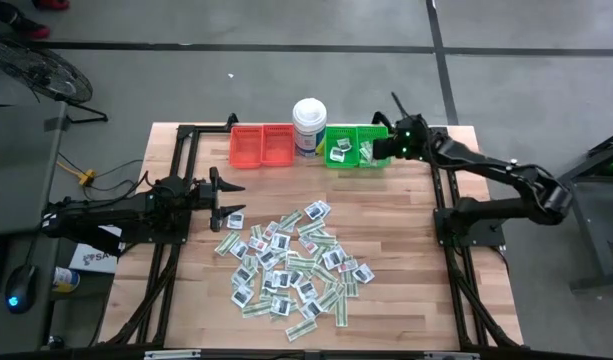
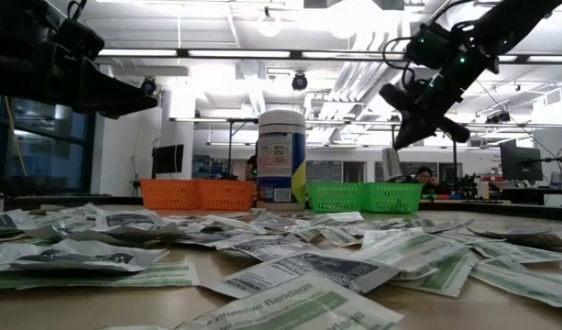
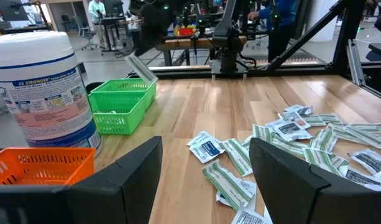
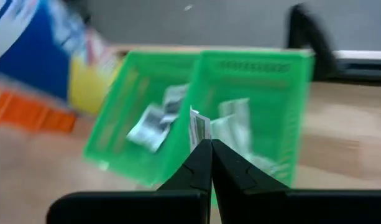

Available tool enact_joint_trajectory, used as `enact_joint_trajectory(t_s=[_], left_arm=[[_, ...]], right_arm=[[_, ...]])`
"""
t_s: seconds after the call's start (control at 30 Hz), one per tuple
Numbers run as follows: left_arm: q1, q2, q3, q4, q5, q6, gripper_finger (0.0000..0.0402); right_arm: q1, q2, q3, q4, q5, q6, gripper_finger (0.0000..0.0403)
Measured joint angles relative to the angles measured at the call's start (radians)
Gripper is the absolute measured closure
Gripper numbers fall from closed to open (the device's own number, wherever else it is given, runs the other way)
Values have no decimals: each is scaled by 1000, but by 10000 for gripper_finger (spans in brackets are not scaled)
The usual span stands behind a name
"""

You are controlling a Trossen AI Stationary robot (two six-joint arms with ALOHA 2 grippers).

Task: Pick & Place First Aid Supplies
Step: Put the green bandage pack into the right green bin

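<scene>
Over the green bin (image 1: 356,146) at the far edge of the table (image 1: 406,230), my right gripper (image 4: 204,144) hangs above the right-hand compartment with its jaws pinched shut on one green-and-white strip (image 4: 199,127), which stands edge-up between the tips. A few packets already lie in the bin's compartments. Beside it along the same far edge stand the white tub (image 1: 309,125) and then the red bin (image 1: 262,146), which looks empty from above.

The main heap of first aid supplies (image 1: 291,265) lies spread across the middle of the table, well apart from the bins: square white packets mixed with longer green-and-white strips.

My left gripper (image 1: 226,198) waits near the left edge, just beside the heap's near fringe, jaws wide apart and holding nothing.

I judge I'm at the placing step for this one strip, with most of the sorting not yet done. Next I need to open the right jaws while the strip is clear inside the bin's walls, low enough that it does not flutter over the rim, then bring the arm to the heap for another single item.
</scene>
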Motion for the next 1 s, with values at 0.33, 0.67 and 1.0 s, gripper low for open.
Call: enact_joint_trajectory(t_s=[0.33, 0.67, 1.0], left_arm=[[0, 0, 0, 0, 0, 0, 163], [0, 0, 0, 0, 0, 0, 163], [0, 0, 0, 0, 0, 0, 163]], right_arm=[[-67, 123, 0, 102, 6, 156, 403], [-106, 302, 71, 152, -72, 140, 403], [-118, 335, 95, 105, -123, 139, 387]])
